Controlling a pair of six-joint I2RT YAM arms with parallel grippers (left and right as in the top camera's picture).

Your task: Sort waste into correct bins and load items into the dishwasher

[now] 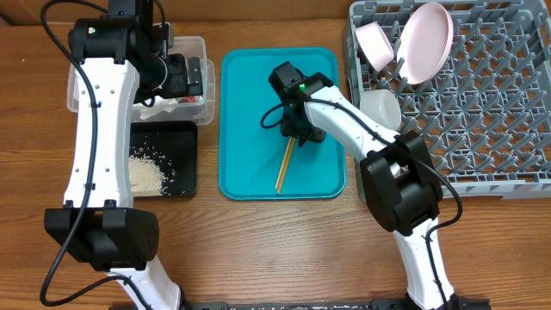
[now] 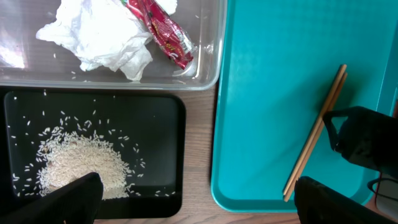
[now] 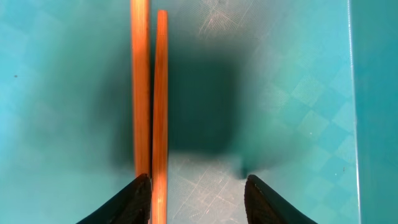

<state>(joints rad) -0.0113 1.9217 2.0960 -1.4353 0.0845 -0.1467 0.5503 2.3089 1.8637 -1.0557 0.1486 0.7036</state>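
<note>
The wooden chopsticks [image 1: 283, 165] lie side by side on the teal tray [image 1: 250, 86]. My right gripper [image 1: 298, 129] is open and low over their upper end. In the right wrist view one chopstick [image 3: 160, 93] lies just inside the left finger and the other sits at that finger's edge, with the gripper [image 3: 199, 202] shut on neither. My left gripper [image 1: 182, 76] is open and empty, above the clear tub [image 1: 203, 43]. The tub holds the white napkin [image 2: 99, 34] and the red wrapper [image 2: 163, 32]. Rice [image 2: 78, 165] lies in the black tray [image 2: 158, 124].
The grey dish rack [image 1: 482, 112] stands at the right. It holds the pink plate [image 1: 428, 41], a pale bowl [image 1: 374, 41] and another pale round dish [image 1: 381, 108] at its left edge. The black tray [image 1: 179, 138] sits in front of the tub.
</note>
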